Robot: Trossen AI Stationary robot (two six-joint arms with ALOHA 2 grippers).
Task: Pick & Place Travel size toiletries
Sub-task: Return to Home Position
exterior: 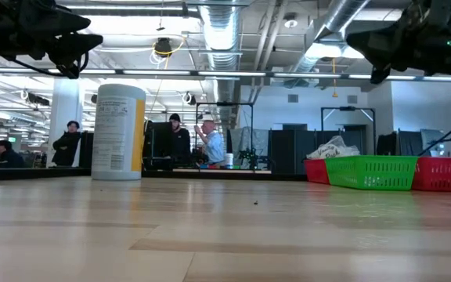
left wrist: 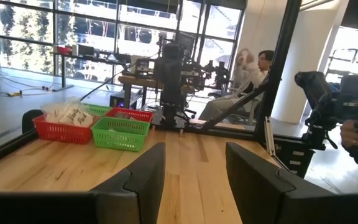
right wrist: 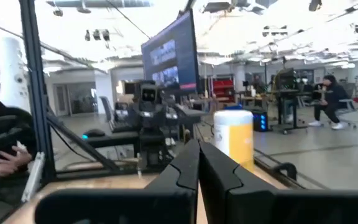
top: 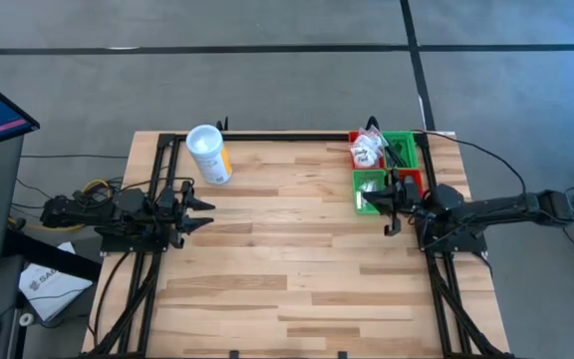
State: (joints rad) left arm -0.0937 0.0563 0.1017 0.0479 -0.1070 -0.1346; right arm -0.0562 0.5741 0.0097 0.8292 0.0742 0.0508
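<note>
Wooden planks make the desk point(top: 287, 274), and beyond it the low view shows a big workshop with several people point(exterior: 177, 141) standing far off. Four small bins stand together at about 2 o'clock on the desk, two red and two green. The travel size toiletries point(top: 368, 152) that I can make out are white wrapped packets, heaped in the red bin point(top: 354, 140) at the far corner of this group. What lies in the other bins is too small to tell.

The right gripper point(top: 391, 204) hangs above the desk at 3 o'clock, just beside the near green bin point(top: 359, 191); its fingers are pressed together with nothing between them. The left gripper point(top: 205, 213) waits at 9 o'clock with fingers partly open and empty. A white canister point(top: 210, 155) with a yellow label stands upright at 11 o'clock, well apart from the bins.
</note>
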